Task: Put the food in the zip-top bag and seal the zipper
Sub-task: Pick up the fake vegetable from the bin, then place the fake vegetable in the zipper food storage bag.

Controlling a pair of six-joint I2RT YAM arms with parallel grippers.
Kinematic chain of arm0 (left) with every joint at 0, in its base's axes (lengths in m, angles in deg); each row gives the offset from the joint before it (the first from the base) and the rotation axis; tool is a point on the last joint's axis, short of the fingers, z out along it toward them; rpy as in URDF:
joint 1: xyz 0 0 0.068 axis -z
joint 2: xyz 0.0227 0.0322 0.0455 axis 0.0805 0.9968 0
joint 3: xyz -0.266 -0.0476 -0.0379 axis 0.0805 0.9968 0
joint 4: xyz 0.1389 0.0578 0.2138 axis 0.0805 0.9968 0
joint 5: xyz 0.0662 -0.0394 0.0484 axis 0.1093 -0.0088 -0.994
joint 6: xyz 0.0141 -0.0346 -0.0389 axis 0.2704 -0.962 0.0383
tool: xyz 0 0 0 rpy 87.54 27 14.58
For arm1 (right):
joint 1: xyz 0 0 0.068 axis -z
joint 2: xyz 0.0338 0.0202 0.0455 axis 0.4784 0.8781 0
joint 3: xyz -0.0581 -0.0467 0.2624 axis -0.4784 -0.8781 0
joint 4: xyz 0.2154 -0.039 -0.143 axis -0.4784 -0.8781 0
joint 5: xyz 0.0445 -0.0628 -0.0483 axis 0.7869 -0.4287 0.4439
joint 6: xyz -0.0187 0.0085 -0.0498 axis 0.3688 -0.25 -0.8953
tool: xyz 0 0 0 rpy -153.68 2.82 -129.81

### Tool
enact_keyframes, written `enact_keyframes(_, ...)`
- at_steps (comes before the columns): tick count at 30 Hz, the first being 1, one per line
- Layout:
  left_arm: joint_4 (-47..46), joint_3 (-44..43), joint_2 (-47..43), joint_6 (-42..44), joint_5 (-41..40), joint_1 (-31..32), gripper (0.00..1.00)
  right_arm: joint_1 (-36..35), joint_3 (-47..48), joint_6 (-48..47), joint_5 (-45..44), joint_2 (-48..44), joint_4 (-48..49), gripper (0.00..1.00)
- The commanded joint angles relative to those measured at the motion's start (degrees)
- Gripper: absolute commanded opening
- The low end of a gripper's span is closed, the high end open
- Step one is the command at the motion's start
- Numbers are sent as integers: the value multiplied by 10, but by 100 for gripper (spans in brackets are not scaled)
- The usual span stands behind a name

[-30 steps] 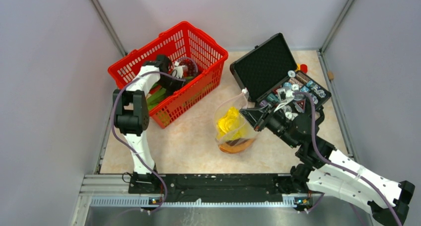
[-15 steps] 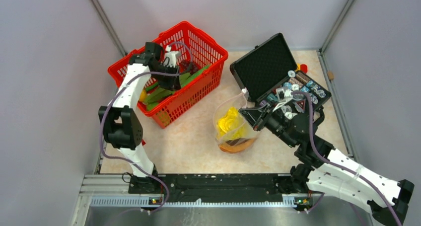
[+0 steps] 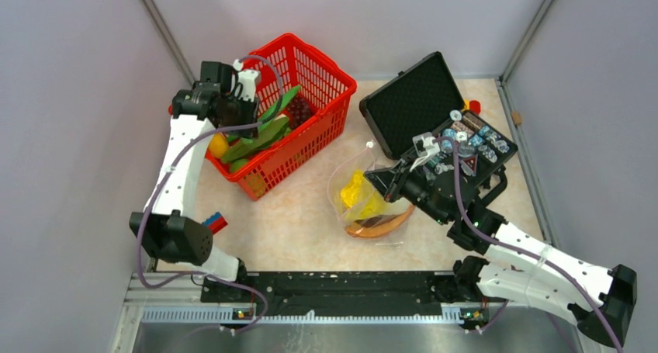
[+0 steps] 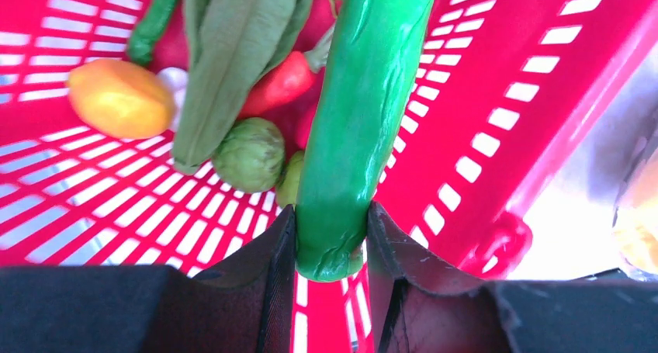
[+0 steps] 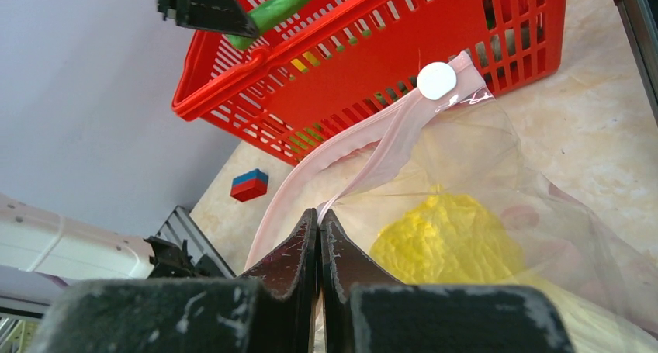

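Observation:
My left gripper [image 3: 250,103] is shut on a long green pod [image 4: 353,112] and holds it above the red basket [image 3: 326,70]; the pod also shows in the top view [image 3: 273,114]. More food lies in the basket: an orange piece [image 4: 120,98], a round green fruit [image 4: 250,153], a red piece [image 4: 281,81], a flat green pod [image 4: 233,50]. My right gripper [image 3: 382,179] is shut on the pink zipper strip [image 5: 353,147] of the clear zip-top bag [image 3: 358,202], holding its mouth up. A yellow corn-like piece [image 5: 450,237] and an orange curved piece [image 3: 380,225] lie inside the bag.
An open black hard case [image 3: 411,97] with small flat pieces stands at the back right. A small red-and-blue block [image 3: 215,223] lies on the table at the left, also in the right wrist view [image 5: 250,185]. Grey walls enclose the table.
My left arm has risen out of the basket and moved left, lifting the long green pod. My right gripper has shifted slightly down and left with the bag's mouth.

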Motion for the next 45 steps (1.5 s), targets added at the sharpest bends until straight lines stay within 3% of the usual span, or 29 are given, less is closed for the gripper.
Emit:
enact_keyframes(1, 5, -26, -58, -1, -60, 3, 8, 2, 38, -6, -5, 4, 49, 0)
enact_keyframes(5, 31, -47, -79, 1, -42, 17, 7, 3, 38, -7, -9, 13, 57, 0)
enact_keyframes(15, 138, -122, -88, -45, -135, 204, 8, 2, 59, -31, -21, 56, 70, 0)
enact_keyframes(21, 214, -162, -84, -60, -172, 243, 9, 2, 47, -27, -37, 58, 94, 0)
enact_keyframes(28, 217, -175, -82, -42, -178, 289, 11, 2, 47, -25, -62, 63, 93, 0)
enact_keyframes(36, 230, -171, -83, -5, -189, 355, 14, 2, 41, -2, -150, 46, 58, 0)
enact_keyframes(45, 242, -177, -82, 17, -193, 409, 17, 2, 36, 0, -157, 45, 67, 0)
